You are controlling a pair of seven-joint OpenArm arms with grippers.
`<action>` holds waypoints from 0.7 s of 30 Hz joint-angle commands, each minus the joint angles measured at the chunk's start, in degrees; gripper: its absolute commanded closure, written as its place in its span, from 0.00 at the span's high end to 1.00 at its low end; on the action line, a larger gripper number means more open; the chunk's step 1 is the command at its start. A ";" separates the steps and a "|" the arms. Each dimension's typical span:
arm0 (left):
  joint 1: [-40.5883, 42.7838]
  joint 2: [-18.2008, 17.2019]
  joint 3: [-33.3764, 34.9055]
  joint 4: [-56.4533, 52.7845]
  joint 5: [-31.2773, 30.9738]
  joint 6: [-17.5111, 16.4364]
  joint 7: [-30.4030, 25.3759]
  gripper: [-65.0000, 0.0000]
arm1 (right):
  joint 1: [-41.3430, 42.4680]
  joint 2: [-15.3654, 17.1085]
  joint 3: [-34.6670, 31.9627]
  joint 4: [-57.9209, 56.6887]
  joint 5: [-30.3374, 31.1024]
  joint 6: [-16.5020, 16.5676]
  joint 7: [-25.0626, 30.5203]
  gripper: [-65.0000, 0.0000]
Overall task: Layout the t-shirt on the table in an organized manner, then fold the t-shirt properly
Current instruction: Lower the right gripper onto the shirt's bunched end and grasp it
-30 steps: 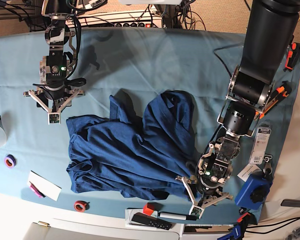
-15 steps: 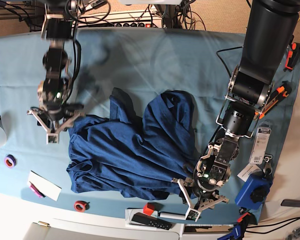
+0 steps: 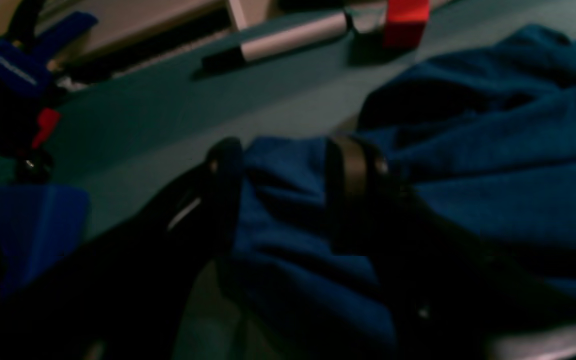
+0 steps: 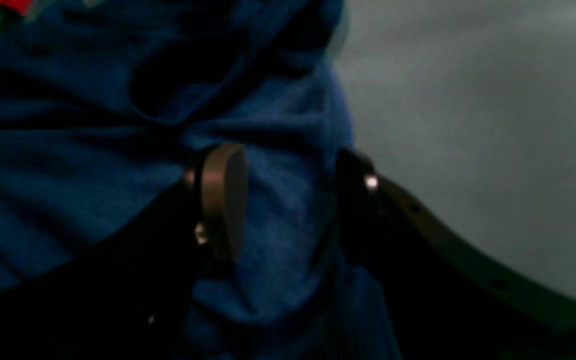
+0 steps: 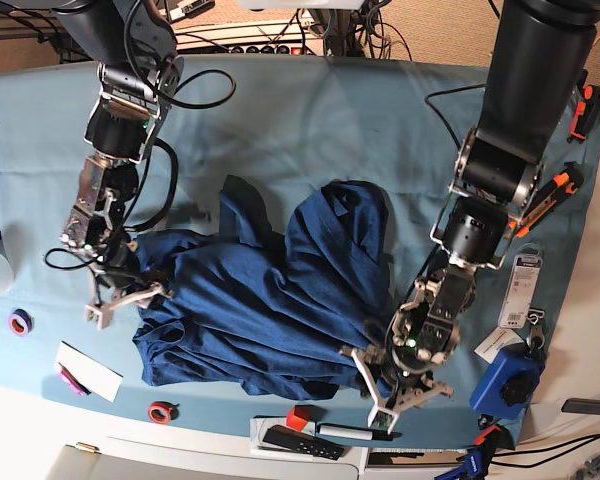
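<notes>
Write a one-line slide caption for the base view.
Both grippers hover above opposite edges of the crumpled shirt on the table.

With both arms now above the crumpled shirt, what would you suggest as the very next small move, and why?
Probably lower both grippers to the cloth before closing them. The left gripper and right gripper each stand part open above the t-shirt, at opposite edges of the bunched heap, so neither holds it yet. Gripping first would let the arms pull it flat on the table.

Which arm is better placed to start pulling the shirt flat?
Neither clearly: both the left gripper and the right gripper have part-open fingers above an edge of the crumpled t-shirt, on opposite sides.
</notes>
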 commanded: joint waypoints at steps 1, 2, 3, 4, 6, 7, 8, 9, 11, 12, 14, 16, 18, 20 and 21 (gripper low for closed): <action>-1.81 0.00 -0.22 0.98 0.26 0.26 -1.51 0.42 | 1.77 0.63 0.02 -0.11 0.50 0.52 2.12 0.44; -1.44 0.00 -0.22 0.98 0.26 0.26 -1.53 0.42 | 1.75 0.59 0.00 -0.74 0.50 0.52 2.97 0.44; -1.16 0.00 -0.22 0.98 0.26 0.26 -1.53 0.42 | 1.70 0.59 0.02 -0.98 0.50 0.48 3.50 0.44; -0.90 0.02 -0.22 0.98 0.26 0.26 -1.55 0.42 | 1.73 0.61 0.02 -0.98 0.52 0.44 3.69 0.44; -0.37 0.00 -0.22 0.96 0.28 0.26 -2.08 0.42 | 1.92 0.61 0.07 -0.96 0.52 0.33 4.26 0.44; -0.20 0.00 -0.22 0.98 0.28 0.26 -2.19 0.42 | 2.08 0.59 0.39 -0.96 0.59 0.26 4.52 0.44; -0.02 0.00 -0.22 0.98 0.28 0.26 -2.16 0.42 | 2.23 0.59 0.87 -0.96 0.59 0.20 4.63 0.44; 0.11 0.00 -0.22 0.98 0.28 0.24 -2.16 0.42 | 2.38 0.59 1.66 -0.96 0.59 0.09 4.72 0.44; 0.24 0.00 -0.22 0.98 0.28 0.26 -2.16 0.42 | 2.71 0.59 4.00 -0.96 1.73 0.02 4.92 0.44; 0.26 0.00 -0.22 0.98 0.28 0.26 -2.16 0.42 | 2.73 0.59 5.55 -0.96 2.80 0.02 5.27 0.44; 0.24 0.00 -0.22 0.98 0.28 0.26 -2.19 0.42 | 2.86 0.61 8.90 -0.96 4.74 0.04 5.79 0.44; 0.26 0.00 -0.22 0.98 0.28 0.26 -2.27 0.42 | 2.86 0.59 11.82 -0.96 5.64 0.11 6.10 0.44; 0.24 0.02 -0.22 0.98 0.26 0.26 -2.69 0.42 | 2.84 0.59 13.55 -0.98 5.70 0.17 6.16 0.44; 0.24 0.02 -0.22 0.98 0.26 0.26 -3.30 0.42 | 2.84 0.59 13.75 -1.01 5.70 0.55 6.45 0.44; 0.24 0.04 -0.22 0.98 0.26 0.26 -3.67 0.42 | 2.86 0.59 13.62 -1.16 5.73 0.52 6.56 0.44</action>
